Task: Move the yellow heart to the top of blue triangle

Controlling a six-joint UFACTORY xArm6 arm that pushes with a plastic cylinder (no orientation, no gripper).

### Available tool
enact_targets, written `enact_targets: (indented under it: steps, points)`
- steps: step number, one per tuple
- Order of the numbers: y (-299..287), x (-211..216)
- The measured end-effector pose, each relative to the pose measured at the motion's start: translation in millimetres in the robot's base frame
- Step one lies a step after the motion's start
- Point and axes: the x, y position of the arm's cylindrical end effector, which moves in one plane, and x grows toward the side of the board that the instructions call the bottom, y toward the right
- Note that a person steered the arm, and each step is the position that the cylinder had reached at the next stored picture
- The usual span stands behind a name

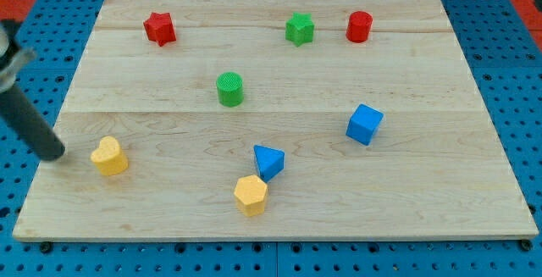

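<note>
My tip [56,153] left of yellow heart [109,156]

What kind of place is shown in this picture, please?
Probably a robotics lab bench: a pale wooden board lies on a blue perforated metal base, small coloured blocks are scattered on it, and my tip stands left of the yellow heart block.

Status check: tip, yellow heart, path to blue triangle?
My tip just left of yellow heart, small gap. Blue triangle far right. Yellow hexagon touching triangle's lower side; top approach open.

We are seeing the yellow heart [109,157] lying flat near the board's left edge, low in the view. The blue triangle [268,160] is sitting well apart, toward the view's right, bottom centre.
</note>
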Motion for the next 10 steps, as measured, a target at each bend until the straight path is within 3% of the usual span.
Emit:
enact_targets:
  steps: [1,3,5,6,8,10]
  points:
    - [38.5,21.4]
    - [117.4,5.7]
    - [144.6,20.1]
    - [107.3,39.7]
    - [181.6,57.8]
    - [196.1,48.0]
